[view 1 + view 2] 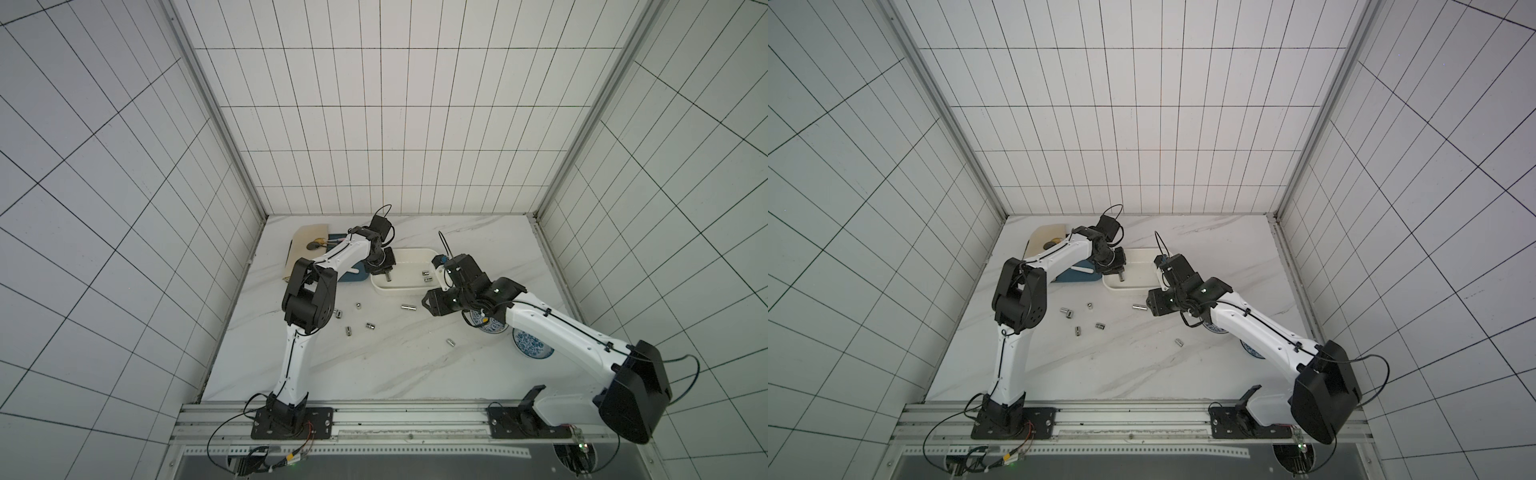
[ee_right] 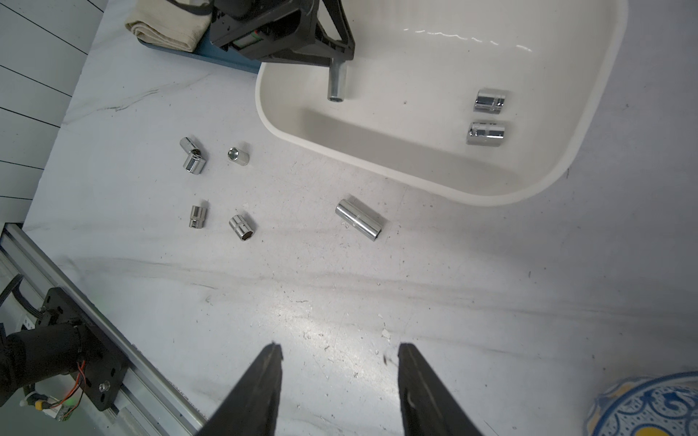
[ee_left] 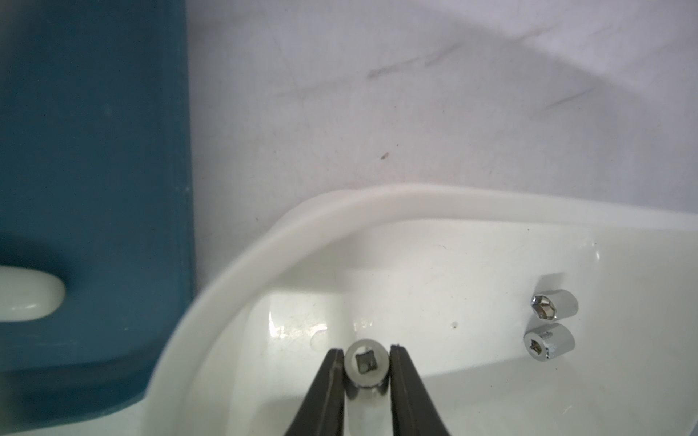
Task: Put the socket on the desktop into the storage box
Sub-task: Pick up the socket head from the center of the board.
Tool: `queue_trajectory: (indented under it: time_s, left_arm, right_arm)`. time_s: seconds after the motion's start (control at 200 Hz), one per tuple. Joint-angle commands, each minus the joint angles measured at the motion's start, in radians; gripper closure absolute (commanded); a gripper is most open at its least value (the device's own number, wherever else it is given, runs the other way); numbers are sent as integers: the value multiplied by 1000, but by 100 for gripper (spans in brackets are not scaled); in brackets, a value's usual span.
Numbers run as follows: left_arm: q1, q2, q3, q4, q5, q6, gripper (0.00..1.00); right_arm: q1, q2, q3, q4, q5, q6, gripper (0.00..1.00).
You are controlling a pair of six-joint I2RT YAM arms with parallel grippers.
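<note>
The left end effector [image 3: 366,351] clamps a socket [image 2: 337,81] upright over the box [image 3: 377,198] so it can drop inside. The right end effector [image 2: 340,349] gapes empty over the surface [image 2: 340,302].

Chrome socket [image 3: 366,364] upright over the white storage box [image 3: 377,204] — two more inside, several scattered on the marble worktop [image 2: 340,302].

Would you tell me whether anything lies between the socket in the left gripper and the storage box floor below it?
Nothing visible does. The socket in the left gripper hangs over bare floor of the storage box; two other sockets inside lie well aside.
</note>
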Motion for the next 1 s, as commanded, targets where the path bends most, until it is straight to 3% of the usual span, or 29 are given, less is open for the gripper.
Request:
queue_trajectory:
  time_s: [0.0, 0.06, 0.46, 0.994]
  left_arm:
    - [-4, 15, 11, 19, -21, 16, 71]
    - [-3, 8, 2, 19, -22, 16, 66]
    - [-4, -108, -29, 23, -12, 24, 62]
    - [-9, -476, -346, 169, 125, 73, 44]
  right_arm:
    - [-5, -9, -30, -30, 49, 22, 44]
    - [-6, -7, -28, -35, 52, 21, 44]
    - [-7, -28, -21, -69, 97, 29, 44]
    - [-7, -39, 11, -122, 103, 43, 43]
